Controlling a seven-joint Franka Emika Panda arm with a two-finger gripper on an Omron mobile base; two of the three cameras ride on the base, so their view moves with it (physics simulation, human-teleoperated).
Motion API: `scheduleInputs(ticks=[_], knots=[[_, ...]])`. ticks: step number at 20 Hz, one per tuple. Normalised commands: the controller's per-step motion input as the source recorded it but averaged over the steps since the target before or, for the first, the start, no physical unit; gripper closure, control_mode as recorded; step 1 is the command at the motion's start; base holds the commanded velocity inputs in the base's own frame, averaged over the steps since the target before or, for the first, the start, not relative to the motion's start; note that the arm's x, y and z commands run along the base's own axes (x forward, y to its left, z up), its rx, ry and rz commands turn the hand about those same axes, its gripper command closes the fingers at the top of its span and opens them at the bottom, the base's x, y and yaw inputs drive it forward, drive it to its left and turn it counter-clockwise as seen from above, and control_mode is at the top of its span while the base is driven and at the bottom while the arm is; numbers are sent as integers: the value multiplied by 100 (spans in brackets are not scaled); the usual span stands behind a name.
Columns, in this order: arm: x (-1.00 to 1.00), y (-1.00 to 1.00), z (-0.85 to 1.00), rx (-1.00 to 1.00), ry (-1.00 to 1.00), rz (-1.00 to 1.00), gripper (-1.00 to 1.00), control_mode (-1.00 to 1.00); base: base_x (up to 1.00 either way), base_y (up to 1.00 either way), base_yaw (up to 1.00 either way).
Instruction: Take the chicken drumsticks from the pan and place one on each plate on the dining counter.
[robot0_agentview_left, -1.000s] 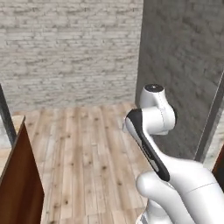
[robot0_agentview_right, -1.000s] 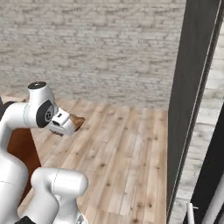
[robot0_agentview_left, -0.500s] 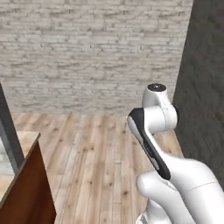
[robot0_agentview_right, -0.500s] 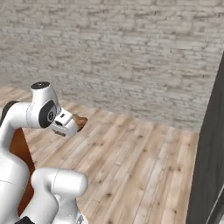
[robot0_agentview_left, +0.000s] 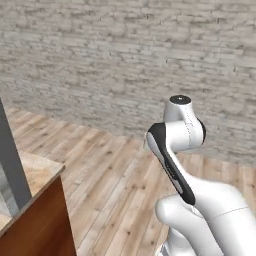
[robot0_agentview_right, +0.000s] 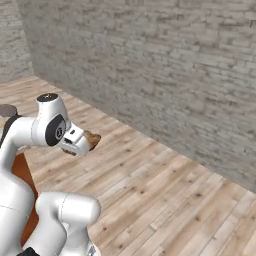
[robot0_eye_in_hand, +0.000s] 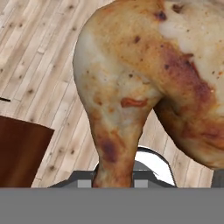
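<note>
Chicken fills most of the hand view: one chicken drumstick (robot0_eye_in_hand: 144, 83), bumpy and shiny, golden brown with dark red-brown spots and a pale patch near the top right. It is fat and round at the top and gets thin toward the bottom, where the tool is clenched on it. In the right base view the same drumstick (robot0_agentview_right: 92, 139) is a small brown lump sticking out of the tool (robot0_agentview_right: 86, 143) at the end of the smooth white arm, held up in the air above the floor. The floor (robot0_agentview_right: 165, 195) is made of long pale wood planks with darker lines. Far behind stand two walls (robot0_agentview_left: 125, 60) of rough grey bricks, meeting in a corner. At the near left, one corner of the bench (robot0_agentview_left: 42, 172) shows, with a beige stone top over flat red-brown wood sides.
</note>
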Motion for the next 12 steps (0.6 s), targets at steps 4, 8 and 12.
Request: scheduleInputs(ticks=[4, 8, 12], knots=[[0, 0, 0, 0, 0, 0, 100, 100, 100, -69, 56], [0, 0, 0, 0, 0, 0, 100, 100, 100, -76, 54], [0, 0, 0, 0, 0, 0, 100, 100, 100, -82, 51]])
